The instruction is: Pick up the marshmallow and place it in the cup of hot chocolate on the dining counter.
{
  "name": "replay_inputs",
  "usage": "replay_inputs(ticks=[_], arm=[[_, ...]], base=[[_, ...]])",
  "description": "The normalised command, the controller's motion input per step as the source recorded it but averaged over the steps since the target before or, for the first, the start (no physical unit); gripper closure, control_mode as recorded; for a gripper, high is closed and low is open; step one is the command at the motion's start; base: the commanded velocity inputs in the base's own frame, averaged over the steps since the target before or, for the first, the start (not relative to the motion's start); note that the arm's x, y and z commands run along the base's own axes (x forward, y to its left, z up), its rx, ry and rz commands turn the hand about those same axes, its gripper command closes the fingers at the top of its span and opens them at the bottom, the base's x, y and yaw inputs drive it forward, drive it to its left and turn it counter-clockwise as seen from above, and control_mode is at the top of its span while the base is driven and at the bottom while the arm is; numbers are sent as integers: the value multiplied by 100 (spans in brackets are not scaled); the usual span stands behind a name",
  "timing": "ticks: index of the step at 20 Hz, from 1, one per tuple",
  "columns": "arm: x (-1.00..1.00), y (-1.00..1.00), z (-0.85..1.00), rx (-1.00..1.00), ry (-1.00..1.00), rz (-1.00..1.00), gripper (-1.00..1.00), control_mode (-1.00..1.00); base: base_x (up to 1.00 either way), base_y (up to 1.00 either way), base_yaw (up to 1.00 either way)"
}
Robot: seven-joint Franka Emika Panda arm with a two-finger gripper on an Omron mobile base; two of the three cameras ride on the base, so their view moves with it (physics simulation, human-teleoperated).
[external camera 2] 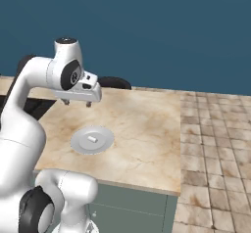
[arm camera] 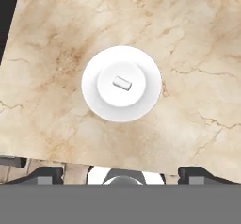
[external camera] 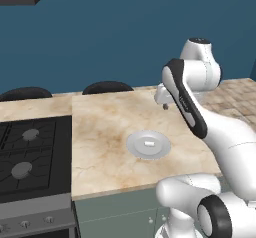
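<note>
The desk (external camera: 105,132) is a flat slab of beige, marble-patterned stone with brown veining and a smooth finish, carried on grey-green cabinet fronts. A black cooktop (external camera: 30,157) with round grey burners is set into it toward the left end, and the curved dark backs of two stools (external camera: 107,87) rise behind its far edge. To the right of the desk the floor (external camera 2: 215,144) is laid in mottled tan square tiles, and a plain dark blue wall closes the scene. A round, shallow, light-grey plate (external camera: 148,145) with a raised rim and a flat inner well sits on the desk near its front edge, toward the right end. The marshmallow (external camera: 149,143) lies at the middle of that well: a tiny white piece, short and blocky, lying on its side, matte and unmarked, touching nothing but the plate. The gripper (external camera 2: 77,102) hangs in the air high above the plate and slightly to the robot's side of it, well apart from it. Its jaws stand wide open, with both dark tips pointing down, and they hold and touch nothing.
</note>
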Motion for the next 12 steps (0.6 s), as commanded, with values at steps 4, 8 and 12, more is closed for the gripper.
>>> replay_inputs(ticks=[4,8,12], arm=[[-92,11,-16,-1,0,7,-100,-100],[-71,13,-35,-4,-3,10,-100,-100],[-28,16,-34,-4,1,15,-100,-100]], base=[[0,0,0],[0,0,0],[0,0,0]])
